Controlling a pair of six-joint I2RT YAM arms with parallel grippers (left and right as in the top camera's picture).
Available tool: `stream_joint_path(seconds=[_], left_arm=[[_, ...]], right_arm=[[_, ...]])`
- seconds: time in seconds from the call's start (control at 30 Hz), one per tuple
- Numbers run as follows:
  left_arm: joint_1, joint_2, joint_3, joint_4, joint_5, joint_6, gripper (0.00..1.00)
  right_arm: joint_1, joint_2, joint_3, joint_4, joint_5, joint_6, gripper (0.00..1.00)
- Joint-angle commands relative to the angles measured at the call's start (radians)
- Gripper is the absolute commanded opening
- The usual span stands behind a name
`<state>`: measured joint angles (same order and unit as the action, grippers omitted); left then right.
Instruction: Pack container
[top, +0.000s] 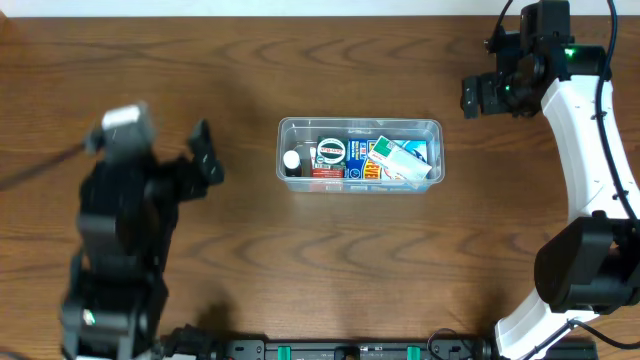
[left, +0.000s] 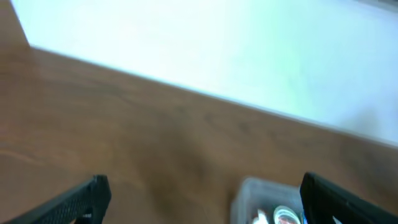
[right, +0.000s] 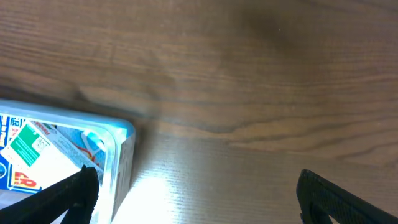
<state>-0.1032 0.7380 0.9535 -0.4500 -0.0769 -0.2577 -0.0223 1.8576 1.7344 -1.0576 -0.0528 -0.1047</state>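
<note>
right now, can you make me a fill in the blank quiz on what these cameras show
1. The left pincer and right pincer are both ____, holding nothing.
2. The small packages lie ____ the container.
3. The green-and-white box lies at the container's end nearer the ____ pincer.
Missing words: open; inside; right.
</note>
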Motion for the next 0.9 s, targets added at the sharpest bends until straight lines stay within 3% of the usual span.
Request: stream_joint_path(seconds=[0.0, 0.2, 0.37, 0.87], left_arm=[[0.070, -0.133, -0.211, 0.119, 0.078, 0.013, 0.98], [0.155, -0.405, -0.600, 0.431, 0.175, 0.013, 0.98], [0.198, -0.558, -0.785, 0.542, 0.216, 0.014, 0.98], [0.209, -0.602, -0.840, 0.534, 0.217, 0.017, 0.98]], right_arm=[[-0.005, -0.005, 0.004, -0.002, 0.000, 0.014, 0.99], [-0.005, -0.005, 0.004, -0.002, 0.000, 0.014, 0.99], [-0.005, -0.005, 0.004, -0.002, 0.000, 0.014, 0.99], [-0.005, -0.005, 0.004, -0.002, 0.000, 0.014, 0.99]])
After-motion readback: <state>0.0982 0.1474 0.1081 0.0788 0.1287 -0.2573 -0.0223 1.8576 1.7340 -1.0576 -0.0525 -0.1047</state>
